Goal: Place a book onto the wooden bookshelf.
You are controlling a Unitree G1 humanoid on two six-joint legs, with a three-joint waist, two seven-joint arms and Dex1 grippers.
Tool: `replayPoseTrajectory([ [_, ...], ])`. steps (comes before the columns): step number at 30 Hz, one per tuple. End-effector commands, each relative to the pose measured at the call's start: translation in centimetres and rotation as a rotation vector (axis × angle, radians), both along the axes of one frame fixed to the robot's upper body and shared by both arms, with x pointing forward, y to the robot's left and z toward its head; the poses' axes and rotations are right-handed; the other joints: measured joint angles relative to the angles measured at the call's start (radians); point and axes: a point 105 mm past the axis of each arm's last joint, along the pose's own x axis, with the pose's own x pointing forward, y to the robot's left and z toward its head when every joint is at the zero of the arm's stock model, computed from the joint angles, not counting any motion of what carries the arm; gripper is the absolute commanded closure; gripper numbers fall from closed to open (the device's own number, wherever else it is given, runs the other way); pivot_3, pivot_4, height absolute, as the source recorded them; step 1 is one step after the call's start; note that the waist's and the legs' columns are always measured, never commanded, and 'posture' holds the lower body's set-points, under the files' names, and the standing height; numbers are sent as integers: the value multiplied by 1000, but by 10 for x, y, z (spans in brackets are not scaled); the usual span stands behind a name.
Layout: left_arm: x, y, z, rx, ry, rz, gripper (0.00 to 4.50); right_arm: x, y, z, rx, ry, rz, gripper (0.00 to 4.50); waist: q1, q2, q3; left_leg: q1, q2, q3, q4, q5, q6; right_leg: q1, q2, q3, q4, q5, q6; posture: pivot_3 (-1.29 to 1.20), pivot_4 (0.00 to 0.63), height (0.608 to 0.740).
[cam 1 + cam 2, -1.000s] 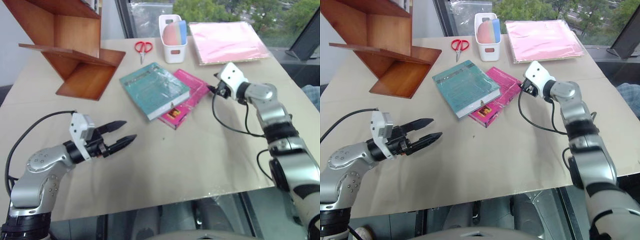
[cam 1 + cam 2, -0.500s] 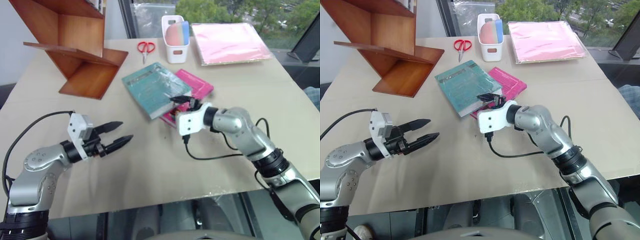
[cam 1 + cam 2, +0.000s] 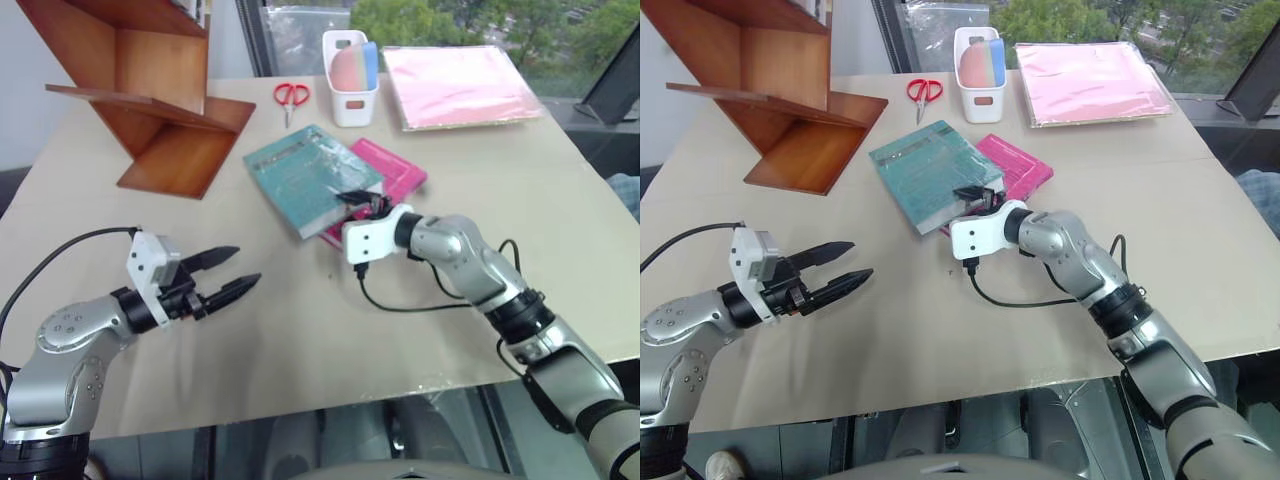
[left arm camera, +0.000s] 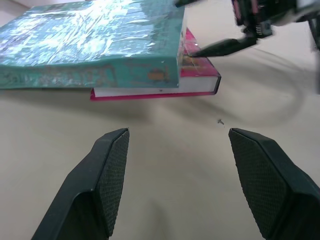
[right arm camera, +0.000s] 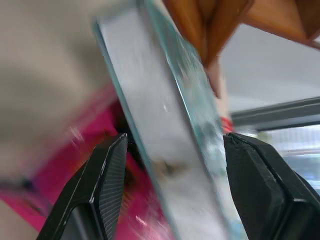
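The teal-green book (image 3: 300,175) lies flat on the table, partly on top of a smaller pink book (image 3: 398,172). My right gripper (image 3: 360,203) is at the teal book's near right corner. One finger lies over the cover and the other goes under it, above the pink book. In the right wrist view the book's pale page edge (image 5: 165,125) fills the gap between the fingers (image 5: 107,185). My left gripper (image 3: 235,270) hovers open over bare table at the near left, pointing toward the book (image 4: 95,40). The wooden bookshelf (image 3: 150,90) stands at the far left.
Red scissors (image 3: 290,95), a white bin (image 3: 350,85) and a pink folder (image 3: 460,85) lie along the far edge. A black cable (image 3: 420,300) from my right wrist loops on the table. The table's front edge runs close below both arms.
My right arm has swung from the right of the books to the teal book's near corner, and its fingers have opened wider around it. The left gripper has stayed put.
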Motion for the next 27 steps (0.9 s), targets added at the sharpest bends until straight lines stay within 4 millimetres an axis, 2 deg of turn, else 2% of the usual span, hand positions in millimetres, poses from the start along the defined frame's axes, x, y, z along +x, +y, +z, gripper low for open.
replayPoseTrajectory([
  [1,-2,0,13,10,-60,-3,1068,-13,-3,34,159,118,35,3162,1,0,0,0,0,0,0,0,0,0,0,0,0,0,0,0,150,740],
  [2,-2,0,13,9,-60,-3,1068,-15,-3,39,193,155,36,3780,0,0,0,0,0,0,0,0,0,0,0,0,0,0,0,0,150,740],
  [4,-1,0,13,8,-60,-1,1068,-22,2,49,261,239,70,4434,0,0,0,1,0,0,1,0,0,0,0,0,1,0,0,0,150,740],
  [6,0,0,13,7,-60,0,1068,-21,9,63,358,329,63,4434,-3,0,0,1,1,-1,1,0,0,0,1,0,2,0,0,0,150,740],
  [9,3,1,14,4,-59,0,1068,2,24,71,424,375,-38,4434,-10,0,0,1,1,0,1,0,0,0,2,0,2,0,0,0,150,740],
  [13,5,0,13,-8,-57,3,1068,39,42,54,370,353,-152,4434,-4,-2,-1,1,2,0,0,0,0,0,2,-1,1,0,0,0,150,740],
  [15,5,-3,12,-15,-58,4,1068,52,47,35,274,345,-172,4434,-3,-3,-2,0,1,0,0,0,0,0,0,-1,0,0,0,0,150,740],
  [18,3,-4,11,-19,-60,9,1068,57,42,9,134,367,-138,4434,-3,-3,-2,-1,-1,0,0,0,0,0,-1,-1,0,0,0,0,150,740],
  [20,2,-4,11,-22,-59,19,1068,51,32,-9,38,391,-78,4434,-3,-3,-2,0,-1,0,-1,0,0,-1,-1,-1,0,0,0,0,150,740],
  [24,0,-4,9,-23,-56,36,1068,44,-4,-32,-78,425,-39,4434,-1,-3,-3,1,0,-1,-1,0,0,0,0,-2,0,0,0,0,150,740],
  [27,1,-4,8,-34,-51,46,1068,37,-27,-42,-115,440,-26,4434,4,-4,-6,1,0,-1,0,0,0,1,-1,-2,0,0,0,0,150,740],
])
